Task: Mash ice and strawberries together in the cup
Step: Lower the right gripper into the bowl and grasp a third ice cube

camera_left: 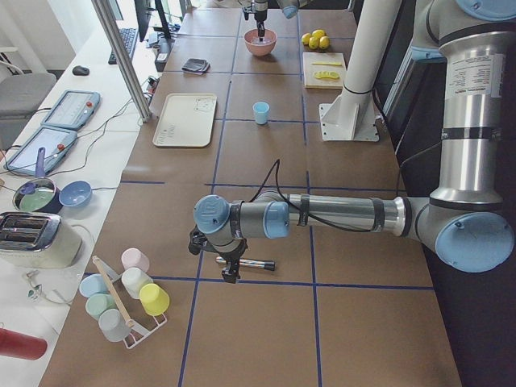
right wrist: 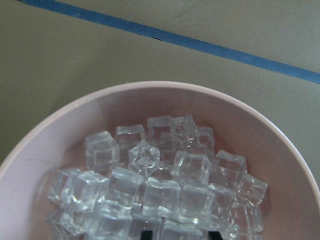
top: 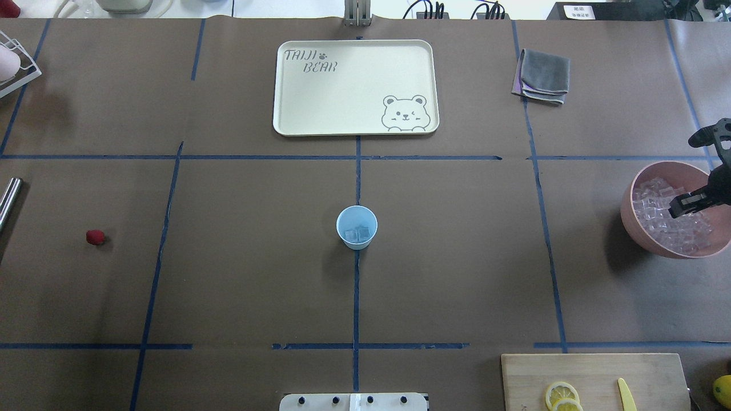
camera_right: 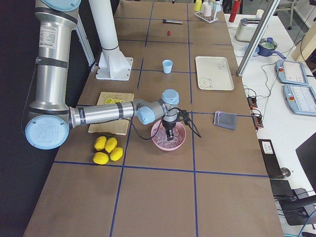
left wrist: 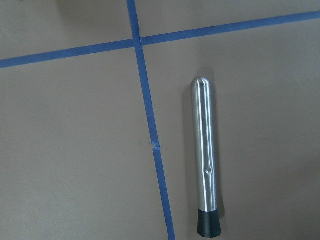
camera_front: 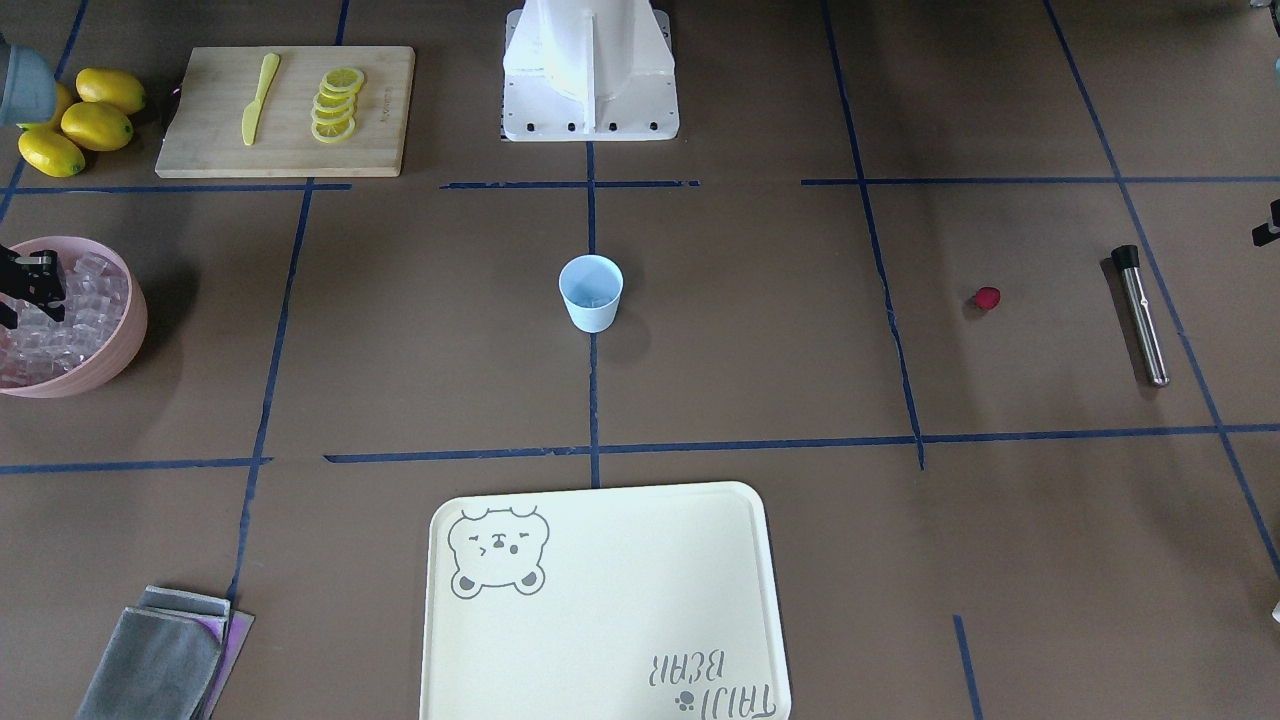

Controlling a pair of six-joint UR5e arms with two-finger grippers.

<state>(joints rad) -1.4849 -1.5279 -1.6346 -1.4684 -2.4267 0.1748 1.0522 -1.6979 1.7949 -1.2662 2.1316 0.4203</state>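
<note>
Right pincer (right wrist: 178, 233) spread open, dipping into ice (right wrist: 150, 195) in pink bowl (top: 634, 228). Left pincer (camera_left: 230, 264) hovering over metal rod (left wrist: 206, 155), empty, open or closed impossible to tell. Cup (top: 357, 227) standing mid-table, holding few cubes; strawberry (top: 95, 237) lying near rod.

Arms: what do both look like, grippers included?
Both the left arm and right arm are silver tubes with pale-blue joint caps, white printed labels on the upper links, and black cables near the wrists. The left gripper and right gripper are black.
</note>
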